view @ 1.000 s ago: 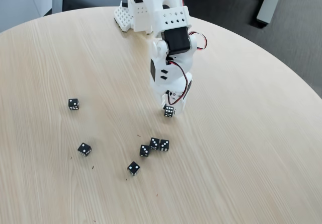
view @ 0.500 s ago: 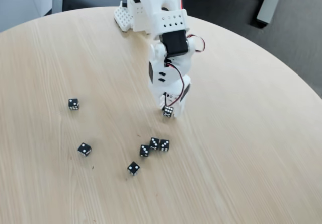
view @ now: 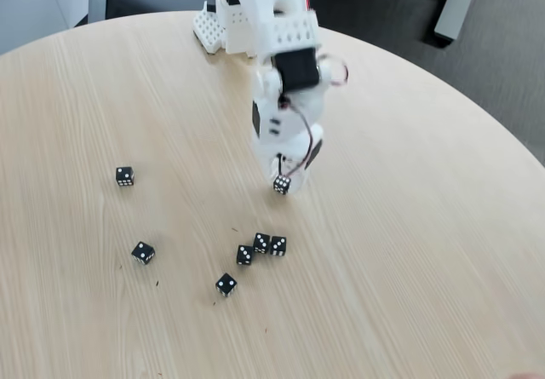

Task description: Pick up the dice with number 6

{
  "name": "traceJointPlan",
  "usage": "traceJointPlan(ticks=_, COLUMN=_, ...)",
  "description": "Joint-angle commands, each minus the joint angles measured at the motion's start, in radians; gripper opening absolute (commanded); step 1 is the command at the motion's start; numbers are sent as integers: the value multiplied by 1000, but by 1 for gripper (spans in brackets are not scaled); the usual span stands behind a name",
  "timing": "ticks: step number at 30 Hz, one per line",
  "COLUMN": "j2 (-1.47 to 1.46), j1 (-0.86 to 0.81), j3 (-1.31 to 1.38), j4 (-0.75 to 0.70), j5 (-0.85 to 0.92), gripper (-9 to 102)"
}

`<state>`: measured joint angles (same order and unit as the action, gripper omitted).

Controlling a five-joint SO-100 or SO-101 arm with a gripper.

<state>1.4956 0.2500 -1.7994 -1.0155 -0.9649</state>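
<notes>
The dice with number 6 [view: 281, 185] is a tiny black cube with white pips, pinched at the tips of my white gripper [view: 283, 180] near the table's middle in the fixed view. It hangs slightly above the wood. The arm comes down from the top of the view and is a little motion-blurred. My gripper is shut on this die.
Other black dice lie on the round wooden table [view: 409, 251]: one at the left [view: 124, 175], one lower left [view: 142, 252], three clustered below the gripper [view: 262, 247], one in front [view: 226, 284]. The table's edge curves along the right, with dark floor beyond.
The gripper has risen slightly and shifted a little left with the die held in it. The other dice have stayed put.
</notes>
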Motion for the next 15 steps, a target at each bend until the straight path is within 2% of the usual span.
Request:
traceJointPlan(ticks=1, j2=219, j1=-6, j3=6, j4=-6, j5=20, gripper=0)
traceJointPlan(ticks=7, j2=518, j1=-6, j3=3, j4=-110, j5=170, gripper=0)
traceJointPlan(ticks=15, j2=647, j1=-8, j3=2, j4=-321, j5=275, gripper=0)
